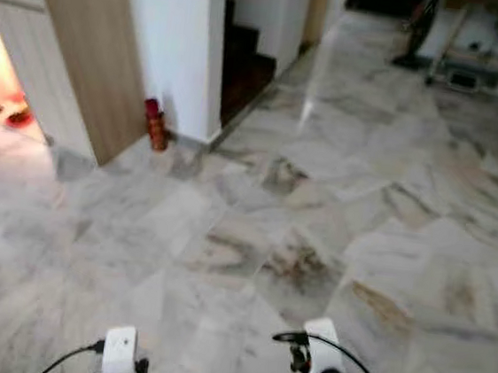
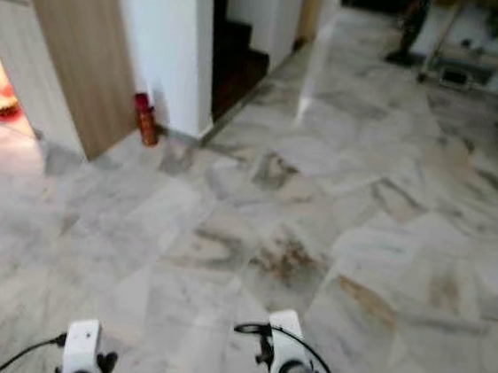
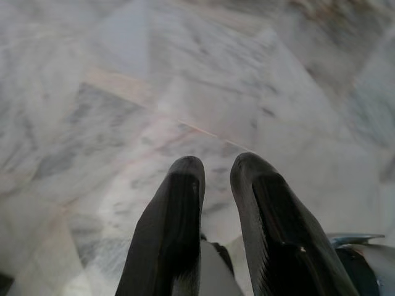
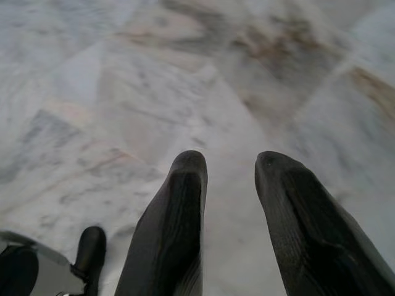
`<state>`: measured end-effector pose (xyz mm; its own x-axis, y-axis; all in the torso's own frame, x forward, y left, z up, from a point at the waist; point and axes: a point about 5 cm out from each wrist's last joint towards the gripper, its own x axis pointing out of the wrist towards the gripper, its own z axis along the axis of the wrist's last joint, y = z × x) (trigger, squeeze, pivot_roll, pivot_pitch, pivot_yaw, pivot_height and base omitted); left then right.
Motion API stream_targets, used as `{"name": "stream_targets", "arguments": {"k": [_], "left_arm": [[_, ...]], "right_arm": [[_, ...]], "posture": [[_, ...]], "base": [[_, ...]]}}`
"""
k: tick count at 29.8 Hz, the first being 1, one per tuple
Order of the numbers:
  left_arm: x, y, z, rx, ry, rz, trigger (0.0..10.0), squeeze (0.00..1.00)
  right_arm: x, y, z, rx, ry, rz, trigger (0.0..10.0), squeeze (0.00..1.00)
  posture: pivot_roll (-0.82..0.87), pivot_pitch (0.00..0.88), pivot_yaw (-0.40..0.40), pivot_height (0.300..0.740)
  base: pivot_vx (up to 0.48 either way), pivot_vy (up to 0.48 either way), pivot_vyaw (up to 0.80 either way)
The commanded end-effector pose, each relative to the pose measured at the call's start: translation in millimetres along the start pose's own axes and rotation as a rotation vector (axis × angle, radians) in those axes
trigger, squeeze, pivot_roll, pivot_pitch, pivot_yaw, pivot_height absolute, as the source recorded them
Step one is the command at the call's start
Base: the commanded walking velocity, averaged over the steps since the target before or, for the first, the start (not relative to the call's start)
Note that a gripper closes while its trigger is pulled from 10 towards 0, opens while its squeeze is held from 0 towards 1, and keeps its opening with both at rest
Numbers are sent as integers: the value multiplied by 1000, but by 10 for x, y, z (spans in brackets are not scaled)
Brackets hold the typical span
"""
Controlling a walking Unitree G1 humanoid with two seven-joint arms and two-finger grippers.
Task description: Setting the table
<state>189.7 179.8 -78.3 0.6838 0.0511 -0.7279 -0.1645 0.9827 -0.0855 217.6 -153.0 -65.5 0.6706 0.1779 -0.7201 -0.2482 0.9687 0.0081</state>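
I am looking down at a grey-white marble floor (image 1: 318, 212). My two silver arms hang low at the near edge of the eye views, the left arm (image 1: 120, 356) and the right arm (image 1: 326, 366). In the left wrist view my left gripper (image 3: 217, 169) points at the floor, its black fingers a small gap apart with nothing between them. In the right wrist view my right gripper (image 4: 231, 163) is open wider, also holding nothing over bare marble.
A white wall corner (image 1: 175, 45) and a wooden panel (image 1: 86, 45) stand ahead on the left, with a red bottle (image 1: 156, 125) at their foot. A dark stairway (image 1: 244, 66) lies behind them. Furniture legs (image 1: 457, 70) stand far right. A lit room (image 1: 4, 98) opens at the left.
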Motion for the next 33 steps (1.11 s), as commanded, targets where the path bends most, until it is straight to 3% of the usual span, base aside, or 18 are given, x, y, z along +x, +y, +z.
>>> {"name": "stream_targets", "arguments": {"k": [1,12,17,33], "left_arm": [[6,7,26,-11,-9,3,10000,0],[-1,0,-20,-21,15,8,10000,0],[-4,-6,-32,-16,20,7,10000,0],[-10,7,-47,4,25,7,10000,0]], "right_arm": [[0,13,-14,6,8,1,10000,0],[-4,-6,-23,-13,16,0,10000,0],[-6,-14,-23,-19,17,-1,10000,0],[-7,-5,-34,-12,18,-6,10000,0]], "posture": [[-81,0,-21,740],[-78,0,-28,740],[-78,0,-29,740],[-83,0,-20,740]], "base": [[0,0,-788],[0,0,-788],[0,423,-788],[0,0,-788]]}}
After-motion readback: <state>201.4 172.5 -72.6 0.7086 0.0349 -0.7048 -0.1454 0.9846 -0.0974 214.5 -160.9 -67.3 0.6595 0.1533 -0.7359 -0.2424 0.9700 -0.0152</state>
